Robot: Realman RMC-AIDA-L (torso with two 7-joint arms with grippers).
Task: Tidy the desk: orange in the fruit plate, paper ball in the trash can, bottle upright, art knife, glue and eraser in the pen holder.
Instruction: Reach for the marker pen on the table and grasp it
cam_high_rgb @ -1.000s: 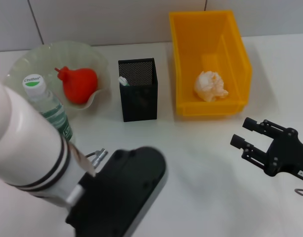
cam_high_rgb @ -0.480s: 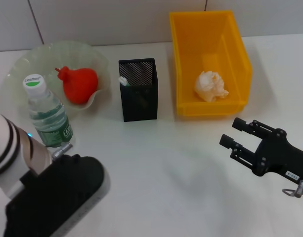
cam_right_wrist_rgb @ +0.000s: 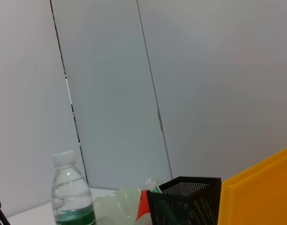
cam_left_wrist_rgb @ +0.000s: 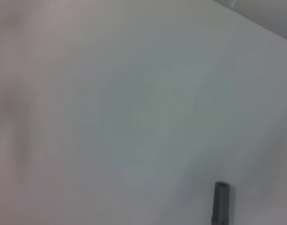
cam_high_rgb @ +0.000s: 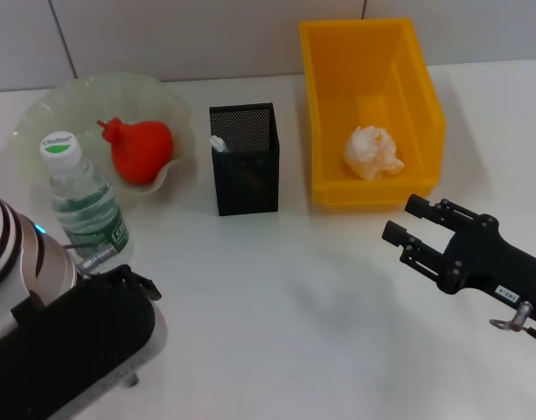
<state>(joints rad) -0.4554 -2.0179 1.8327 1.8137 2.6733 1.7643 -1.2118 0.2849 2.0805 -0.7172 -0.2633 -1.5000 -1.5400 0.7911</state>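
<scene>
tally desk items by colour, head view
Red-orange: 1, orange
Pale green: 1, plate
Mint green: 1, glue
Clear: 1, bottle
Black: 1, pen holder
Yellow: 1, trash can
White: 1, paper ball
Grey: 1, rod
Total: 8

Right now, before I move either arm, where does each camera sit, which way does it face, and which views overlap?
Head view: looks forward and down on the desk; left arm near left, open right gripper near right.
Left wrist view: close over bare white surface; only a grey rod, none of the robot visible.
Right wrist view: low, facing the wall; no fingers visible.
Shared by head and right wrist: bottle, pen holder, trash can.
</scene>
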